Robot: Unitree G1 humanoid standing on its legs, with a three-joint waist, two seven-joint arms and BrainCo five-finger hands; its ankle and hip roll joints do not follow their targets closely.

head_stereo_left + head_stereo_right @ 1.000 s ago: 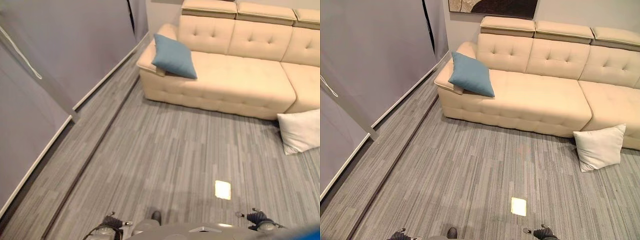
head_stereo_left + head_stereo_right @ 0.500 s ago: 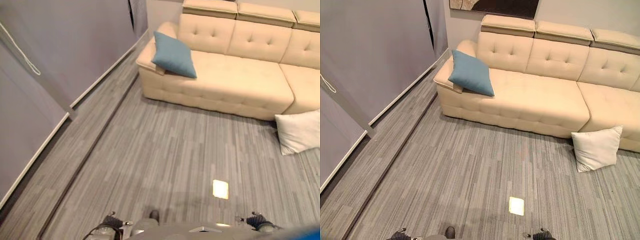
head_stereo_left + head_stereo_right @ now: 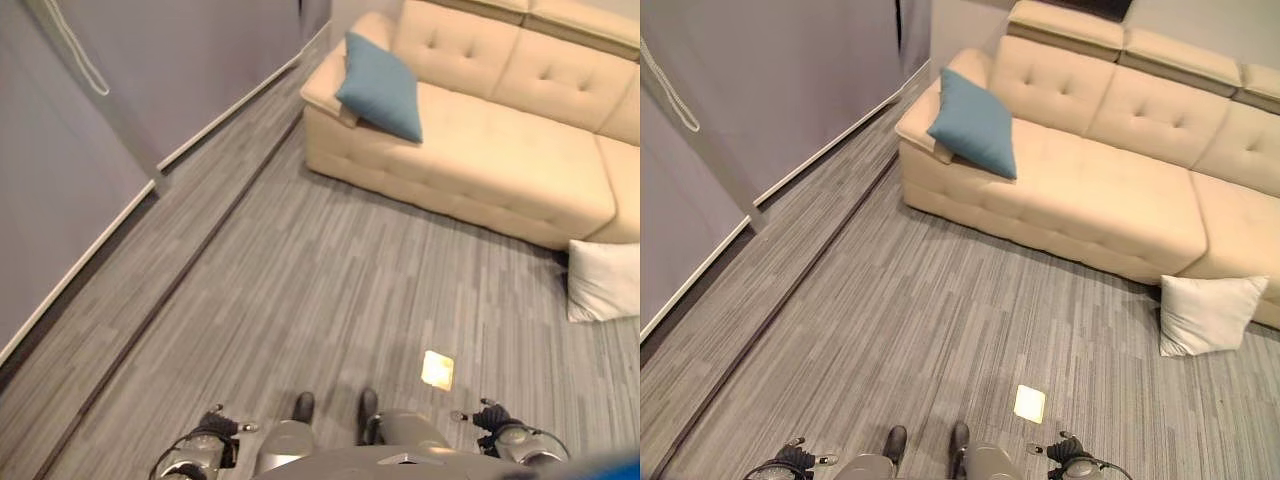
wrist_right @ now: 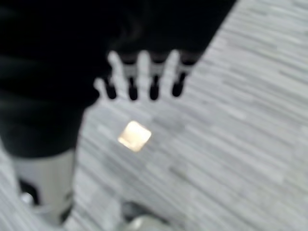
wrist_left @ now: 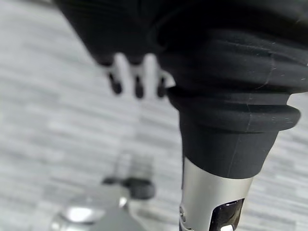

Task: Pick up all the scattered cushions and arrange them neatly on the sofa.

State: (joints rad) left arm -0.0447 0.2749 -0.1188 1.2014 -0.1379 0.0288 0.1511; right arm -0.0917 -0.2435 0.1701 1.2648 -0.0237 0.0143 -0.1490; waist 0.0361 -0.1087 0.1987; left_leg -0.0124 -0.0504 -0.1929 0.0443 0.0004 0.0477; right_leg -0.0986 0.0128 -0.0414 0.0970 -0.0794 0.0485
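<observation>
Right eye view shows a square white fabric cushion (image 3: 1206,314) on the grey striped carpet floor (image 3: 940,310), leaning against the front of the cream tufted leather sofa (image 3: 1110,190) near its right end. A blue square cushion (image 3: 975,123) already rests against the sofa's left armrest. Left hand (image 5: 137,77) and right hand (image 4: 144,77) hang with fingers straight and relaxed, holding nothing. Walking up to the white cushion comes first; approaching squarely should let both hands take it by its sides.

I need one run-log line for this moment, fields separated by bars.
blue cushion: on sofa | white cushion: floor, against sofa front | left hand: open, empty | right hand: open, empty
</observation>
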